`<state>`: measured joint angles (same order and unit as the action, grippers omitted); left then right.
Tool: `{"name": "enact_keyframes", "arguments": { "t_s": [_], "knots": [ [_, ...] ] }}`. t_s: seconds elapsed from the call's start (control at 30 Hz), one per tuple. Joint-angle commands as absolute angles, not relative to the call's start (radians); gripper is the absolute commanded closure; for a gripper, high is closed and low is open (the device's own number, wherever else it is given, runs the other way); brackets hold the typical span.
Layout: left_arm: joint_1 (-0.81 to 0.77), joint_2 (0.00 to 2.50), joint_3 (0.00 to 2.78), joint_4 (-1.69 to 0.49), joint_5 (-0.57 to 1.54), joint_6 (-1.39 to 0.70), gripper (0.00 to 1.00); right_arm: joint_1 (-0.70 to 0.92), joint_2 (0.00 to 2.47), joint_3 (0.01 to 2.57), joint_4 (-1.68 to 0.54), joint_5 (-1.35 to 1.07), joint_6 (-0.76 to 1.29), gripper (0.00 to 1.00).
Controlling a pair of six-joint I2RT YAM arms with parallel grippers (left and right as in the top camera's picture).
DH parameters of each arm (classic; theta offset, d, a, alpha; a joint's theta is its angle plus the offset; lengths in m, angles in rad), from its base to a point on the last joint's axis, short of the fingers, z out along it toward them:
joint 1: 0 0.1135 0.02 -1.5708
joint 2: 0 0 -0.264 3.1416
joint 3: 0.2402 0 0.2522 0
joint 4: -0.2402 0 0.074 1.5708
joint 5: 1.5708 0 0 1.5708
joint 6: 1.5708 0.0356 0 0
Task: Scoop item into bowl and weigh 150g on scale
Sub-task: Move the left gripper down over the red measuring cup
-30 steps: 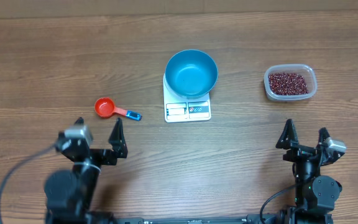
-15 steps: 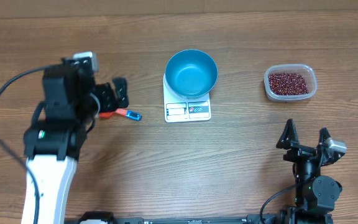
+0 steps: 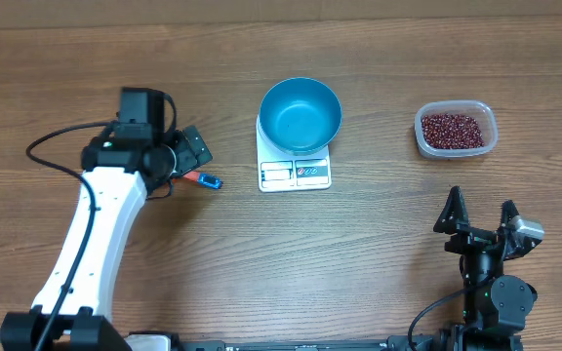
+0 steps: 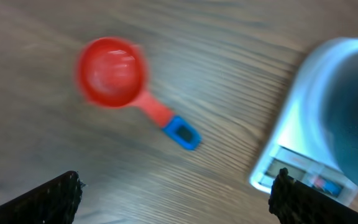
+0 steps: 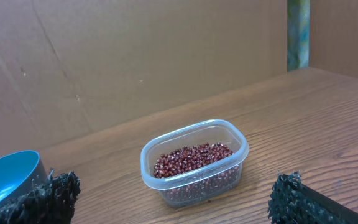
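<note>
Our left gripper (image 4: 176, 208) has its two fingers spread wide and holds nothing. It hangs above the wooden table (image 3: 379, 244), with nothing touching it. The left wrist view is blurred, but it shows one red scoop (image 4: 114, 71) lying flat just ahead, between the finger lines. Its cup is nearer the left finger and its blue-tipped handle points toward the right one. Beyond the right finger is one white scale (image 3: 295, 174), display side facing us. One blue bowl (image 3: 301, 115) rests on its far part, and we see the bowl's smooth blue outer wall.

Our right gripper (image 3: 478, 210) is also spread wide and grips nothing. It is held up at the near table edge. Straight ahead of it, well apart, stands one clear plastic tub (image 5: 241, 146). The tub holds a loose heap of small red-brown beans (image 5: 191, 158), far too many to count. The bowl's rim shows beyond its left finger.

The left arm reaches out from its base, its white link slanting across the table and the wrist bent down over the scoop. The right arm stays folded over its base with its fingers pointing toward the tub.
</note>
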<state>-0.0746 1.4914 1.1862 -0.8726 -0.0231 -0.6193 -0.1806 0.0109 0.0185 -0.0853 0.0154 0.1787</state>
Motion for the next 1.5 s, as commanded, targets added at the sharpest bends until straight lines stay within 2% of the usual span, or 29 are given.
{"name": "enact_keyframes", "arguments": {
  "t_s": [0.0, 0.27, 0.57, 1.0, 1.3, 1.47],
  "knots": [
    [-0.126, 1.539, 1.201, -0.878, -0.189, -0.844, 0.0, -0.176, 0.003, 0.008, -0.08, 0.025, 0.17, 0.0],
    [-0.141, 1.676, 1.201, -0.89, -0.181, -1.056, 0.01, -0.176, 0.003, 0.008, -0.08, 0.025, 0.17, 0.0],
    [-0.163, 1.778, 1.201, -0.874, -0.175, -1.175, 0.04, -0.176, 0.003, 0.008, -0.08, 0.025, 0.17, 0.0],
    [-0.159, 1.846, 1.201, -0.747, -0.205, -1.174, 0.05, -0.176, 0.003, 0.008, -0.08, 0.025, 0.17, 0.0],
    [-0.141, 1.886, 1.201, -0.742, -0.186, -1.155, 0.1, -0.176, 0.003, 0.008, -0.08, 0.025, 0.17, 0.0],
    [-0.138, 1.904, 1.201, -0.724, -0.186, -1.143, 0.16, -0.176, 0.003, 0.008, -0.08, 0.025, 0.17, 0.0]
  ]
}}
